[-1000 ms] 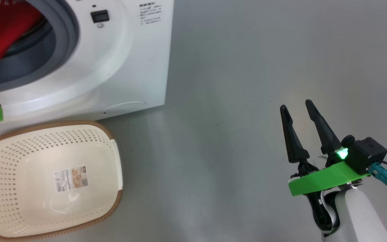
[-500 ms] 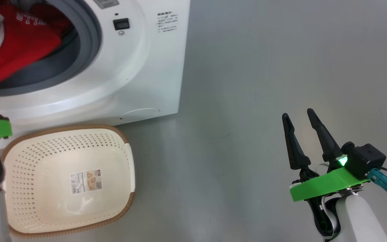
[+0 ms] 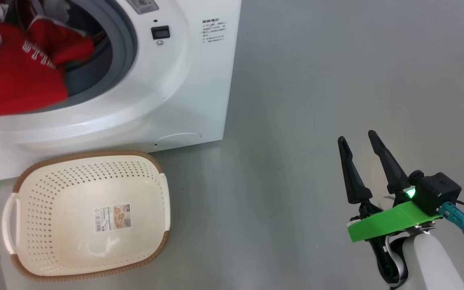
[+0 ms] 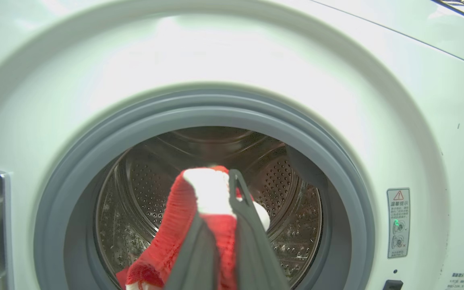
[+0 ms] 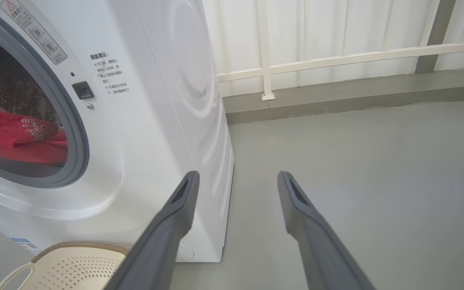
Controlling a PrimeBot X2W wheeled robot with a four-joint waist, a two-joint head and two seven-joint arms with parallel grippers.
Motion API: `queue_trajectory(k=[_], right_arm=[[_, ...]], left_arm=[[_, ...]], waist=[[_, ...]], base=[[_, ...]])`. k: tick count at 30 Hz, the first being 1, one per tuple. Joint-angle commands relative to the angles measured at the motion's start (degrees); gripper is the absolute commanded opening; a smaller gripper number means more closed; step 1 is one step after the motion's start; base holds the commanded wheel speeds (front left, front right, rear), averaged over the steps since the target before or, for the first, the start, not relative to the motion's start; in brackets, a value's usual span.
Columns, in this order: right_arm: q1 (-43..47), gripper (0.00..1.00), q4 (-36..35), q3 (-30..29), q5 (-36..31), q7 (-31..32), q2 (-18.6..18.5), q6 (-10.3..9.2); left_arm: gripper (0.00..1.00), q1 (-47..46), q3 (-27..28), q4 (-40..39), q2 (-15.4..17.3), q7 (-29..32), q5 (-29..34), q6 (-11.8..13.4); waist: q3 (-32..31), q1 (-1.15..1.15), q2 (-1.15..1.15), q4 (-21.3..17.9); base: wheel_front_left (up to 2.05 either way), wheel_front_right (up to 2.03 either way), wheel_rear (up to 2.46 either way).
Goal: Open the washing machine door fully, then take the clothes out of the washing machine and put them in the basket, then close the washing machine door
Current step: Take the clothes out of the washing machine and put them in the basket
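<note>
**A:** So, what has the left gripper (image 4: 220,209) got?

**B:** Its two dark fingers are pinched tight on a bunch of the bright red fabric clothes (image 4: 163,241), white trim at the top. It holds them up before the mouth of the big white front-loading washing machine (image 3: 199,80). Behind the cloth are the grey rubber ring (image 4: 199,106) and the perforated steel drum (image 4: 143,185).

**A:** And the rest of that red cloth?

**B:** Seen from the head, it drapes over the ring's near edge at the far left, with white lettering showing.

**A:** Where is the cream-white perforated plastic basket (image 3: 95,154) with the brown woven-look rim?

**B:** Upright on the grey floor (image 3: 316,80), just on the near side of the machine's front, at the left. A paper label (image 3: 112,217) lies on its bottom.

**A:** The right gripper (image 3: 356,137)?

**B:** Its fingers are spread wide and hold nothing. It is over the floor at the near right, well apart from machine and basket
</note>
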Motion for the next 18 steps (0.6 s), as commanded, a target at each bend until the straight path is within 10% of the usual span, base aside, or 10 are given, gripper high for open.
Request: queue_trajectory(k=[1,10,18], right_arm=[[1.17,1.0,-1.26,1.01,-0.01,-0.68,0.09,0.09],[0.92,1.0,-1.63,0.94,-0.05,-0.68,0.09,0.09],[0.17,1.0,-1.61,1.63,0.38,-0.68,0.09,0.09]], left_arm=[[0.0,0.95,2.0,-2.83,1.4,-0.29,0.52,-0.17],[0.0,6.24,5.35,-18.7,-2.59,-0.29,2.58,-0.17],[0.0,11.36,2.96,-13.05,-3.99,-0.29,2.46,-0.17]], waist=[[0.02,0.0,0.0,0.03],[0.82,0.0,0.0,0.27],[1.6,0.0,0.0,-0.23]], base=[[0.0,0.0,0.0],[0.0,0.0,0.0],[0.0,0.0,0.0]])
